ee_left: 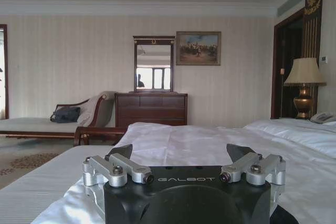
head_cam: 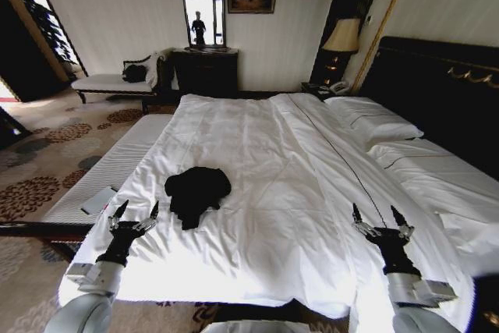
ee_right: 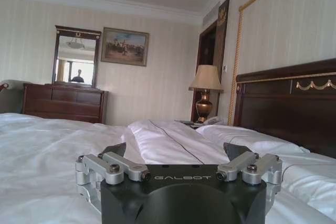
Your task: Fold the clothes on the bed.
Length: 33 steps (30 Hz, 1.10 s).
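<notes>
Head view is showing the crumpled T-shirt [head_cam: 196,192] lying near the bed's [head_cam: 312,177] foot edge, both claws, left [head_cam: 134,214] and right [head_cam: 380,220], hovering spread; it probably needs flattening before folding.

Both arms reach forward, left end effector [head_cam: 137,214] and right end effector [head_cam: 379,218] level (fingers spread apart).

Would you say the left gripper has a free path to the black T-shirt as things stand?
Probably yes: the open left gripper hovers near the bed's edge, and only bare white duvet lies between it and the crumpled T-shirt.
</notes>
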{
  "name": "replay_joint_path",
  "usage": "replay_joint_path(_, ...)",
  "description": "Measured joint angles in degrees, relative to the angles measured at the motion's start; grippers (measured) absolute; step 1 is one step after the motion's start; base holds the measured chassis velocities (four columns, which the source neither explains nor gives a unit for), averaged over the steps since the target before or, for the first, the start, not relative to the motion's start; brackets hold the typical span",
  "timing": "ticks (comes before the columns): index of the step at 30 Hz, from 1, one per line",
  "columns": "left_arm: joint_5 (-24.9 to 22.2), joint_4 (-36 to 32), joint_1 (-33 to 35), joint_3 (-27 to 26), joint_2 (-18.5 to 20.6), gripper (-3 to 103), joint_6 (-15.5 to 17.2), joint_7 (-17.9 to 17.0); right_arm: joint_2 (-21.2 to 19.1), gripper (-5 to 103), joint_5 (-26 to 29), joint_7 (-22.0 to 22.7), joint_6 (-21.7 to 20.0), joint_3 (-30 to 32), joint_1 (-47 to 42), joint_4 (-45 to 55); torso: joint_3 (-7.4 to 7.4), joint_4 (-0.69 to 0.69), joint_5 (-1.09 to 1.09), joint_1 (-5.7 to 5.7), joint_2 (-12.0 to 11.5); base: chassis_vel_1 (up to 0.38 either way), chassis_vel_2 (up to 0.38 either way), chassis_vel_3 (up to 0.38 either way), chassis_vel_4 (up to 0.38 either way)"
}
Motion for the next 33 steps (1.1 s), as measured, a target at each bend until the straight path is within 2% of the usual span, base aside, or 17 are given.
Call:
replay_joint_path(16, 0.2, -0.7, -0.8, 0.1, 0.0, 100, 0.7, 0.0, 1.1, 100, -0.7, 1.7, -0.8, -0.8, 0.3, -1.6, 0.0, 0.0, 0.0, 0.0, 0.0, 0.006, 0.012, -0.011, -0.013)
replay_joint_path(33, 0.4, 0.1, -1.5, 0.7, 0.2, 100, 0.9, 0.0, 1.6, 100, -1.6, 1.8, -0.5, -1.0, 0.1, -1.5, 0.0, 0.0, 0.0, 0.0, 0.0, 0.089, 0.083, -0.082, -0.089)
